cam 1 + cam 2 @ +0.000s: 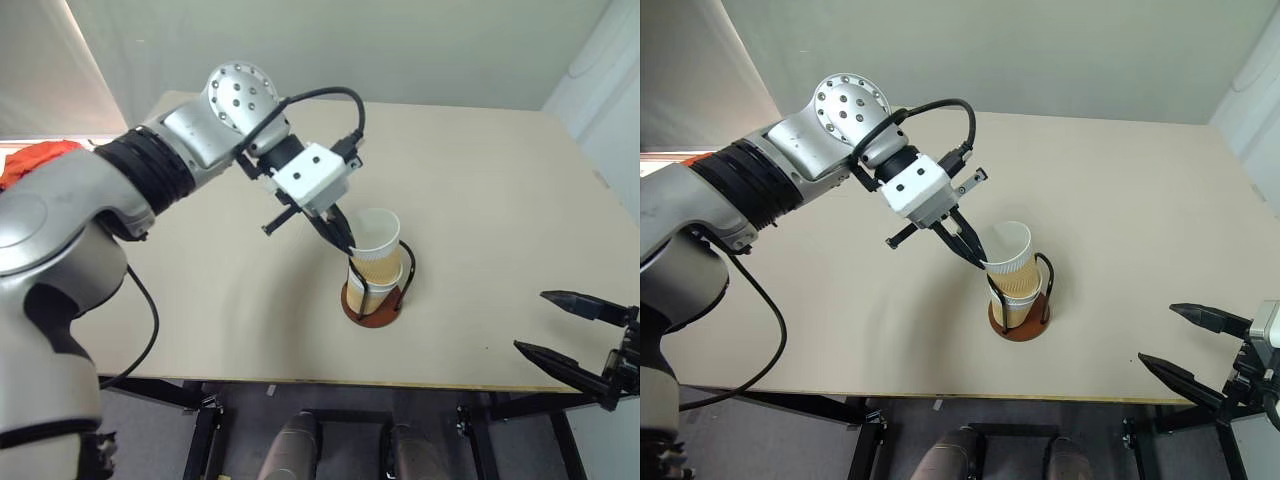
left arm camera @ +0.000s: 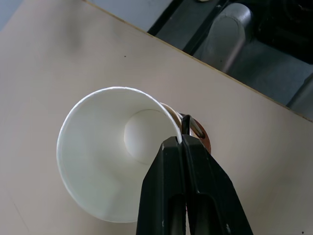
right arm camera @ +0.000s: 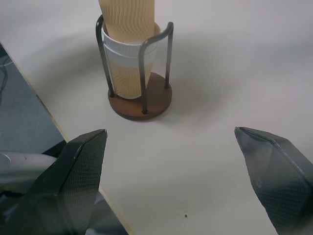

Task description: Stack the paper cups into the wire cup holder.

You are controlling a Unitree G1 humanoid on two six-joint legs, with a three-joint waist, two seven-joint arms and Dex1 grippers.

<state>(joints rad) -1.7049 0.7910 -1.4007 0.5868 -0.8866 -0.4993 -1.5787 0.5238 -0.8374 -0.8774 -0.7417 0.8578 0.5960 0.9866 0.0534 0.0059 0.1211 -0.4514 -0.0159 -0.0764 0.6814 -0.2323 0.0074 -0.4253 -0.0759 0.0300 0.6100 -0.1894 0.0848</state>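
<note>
the left claw (image 1: 977, 258) is pinched fully shut on the rim of the top paper cup (image 1: 375, 238), one finger inside the wall and one outside, as the left wrist view shows. that cup sits tilted, its lower part already nested in the cups below, which stand in the wire cup holder (image 1: 376, 300) near the front middle of the surface (image 1: 480, 200). the right claw (image 1: 578, 332) hangs spread wide and empty off the front right corner, well apart from the holder.

handling, as a guess: a paper cup is very light and thin-walled, so it will dent or go oval under a hard squeeze — a rim pinch like this one is the sensible hold, since the rolled rim is the stiffest part. the ribbed tan sleeve gives some friction, so the cup may bind partway down instead of dropping, and because the holder itself is small and light, a sideways push could drag or tip it. the cup probably wants straightening before it is let go.

hard to make out: how many cups are in the stack — two are plain, but a third at the bottom cannot be confirmed behind the wires. whether the tilted cup's base is seated or just resting on the inner wall is hidden. the top of the stack is cut off in the right wrist view.
</note>
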